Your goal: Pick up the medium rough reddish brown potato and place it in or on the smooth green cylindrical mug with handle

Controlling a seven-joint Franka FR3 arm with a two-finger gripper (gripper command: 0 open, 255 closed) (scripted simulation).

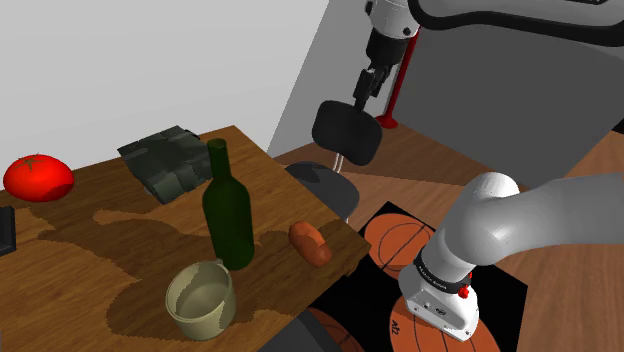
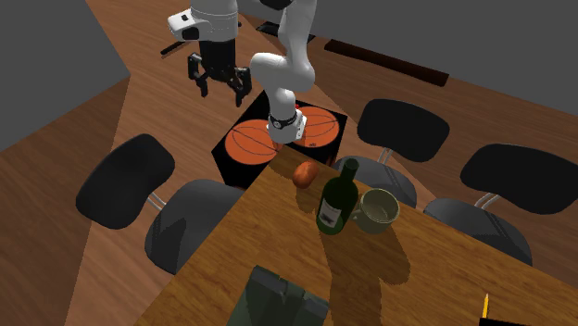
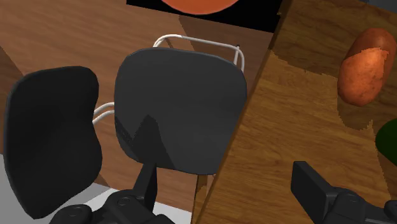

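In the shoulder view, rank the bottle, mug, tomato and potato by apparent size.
Dark green bottle, largest.
Pale green mug and red tomato look alike; the mug sits nearer the camera, so unranked.
Reddish-brown potato, smallest.

Table (image 1: 80,280) is wood-grained, warm brown, fairly matt. Bottle (image 1: 228,215) is dark green and glossy, glass by the look. Potato (image 1: 310,243) is rough-skinned. Mug (image 1: 203,300) is smooth, pale olive. Chair seat (image 3: 181,108) is matt.

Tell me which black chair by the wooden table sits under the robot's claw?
The black chair alone on the wooden table's left in the second exterior view; the open black gripper hangs over it. The other chairs stand across the table.
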